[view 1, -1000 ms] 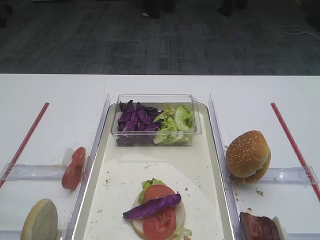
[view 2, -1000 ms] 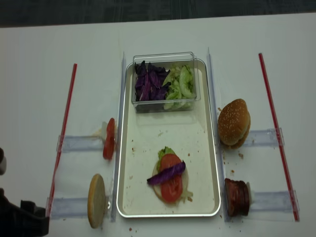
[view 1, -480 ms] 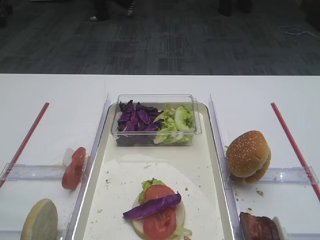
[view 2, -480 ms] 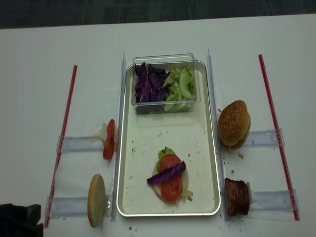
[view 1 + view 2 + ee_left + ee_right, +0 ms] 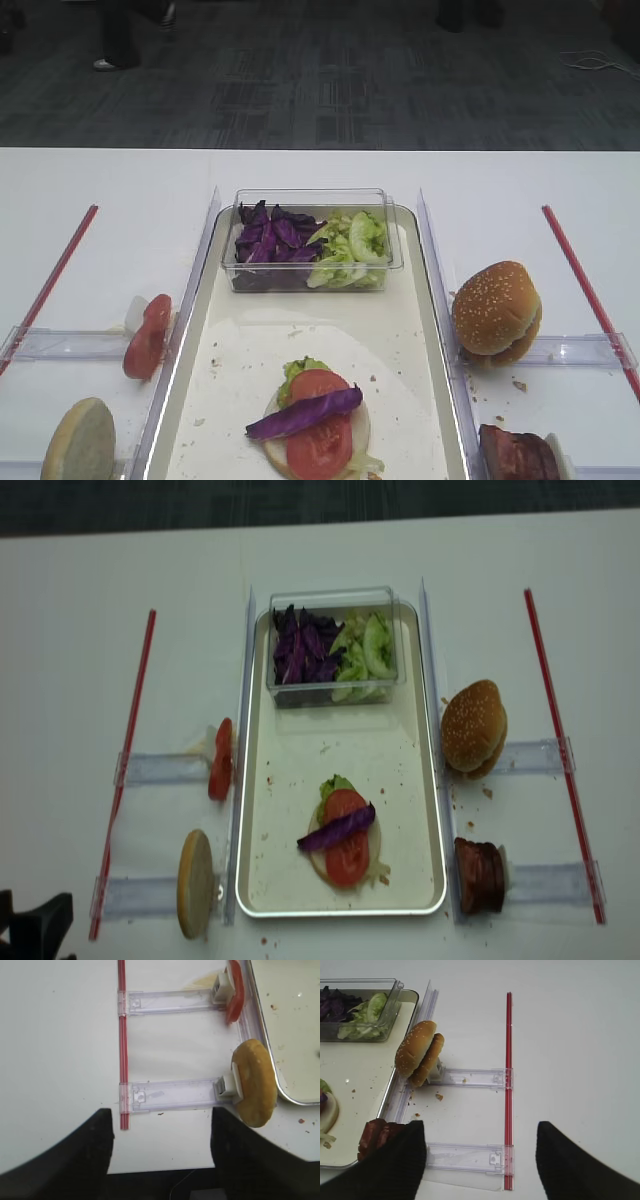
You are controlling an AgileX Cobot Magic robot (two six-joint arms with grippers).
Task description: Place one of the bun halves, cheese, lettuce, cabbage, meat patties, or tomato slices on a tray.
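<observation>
On the cream tray [image 5: 300,340] [image 5: 340,750] lies a pale bun half stacked with lettuce [image 5: 300,368], tomato slices [image 5: 318,445] and a purple cabbage strip [image 5: 305,413] [image 5: 337,829]. Left of the tray a tomato slice [image 5: 221,772] [image 5: 234,990] and a bun half [image 5: 196,882] [image 5: 256,1082] stand on edge. To its right are sesame buns [image 5: 496,310] [image 5: 419,1052] and meat patties [image 5: 481,876] [image 5: 377,1135]. My left gripper [image 5: 161,1155] is open and empty over the table's near edge. My right gripper [image 5: 481,1155] is open and empty beside the patties.
A clear tub [image 5: 310,240] of shredded purple leaves and green lettuce sits at the tray's far end. Clear plastic rails [image 5: 470,1157] [image 5: 170,1095] and red strips [image 5: 508,1085] [image 5: 121,1035] lie on both sides of the tray. Crumbs dot the tray.
In the realsense view the left arm's dark tip has drawn back a little toward the bottom-left corner. The food has not moved.
</observation>
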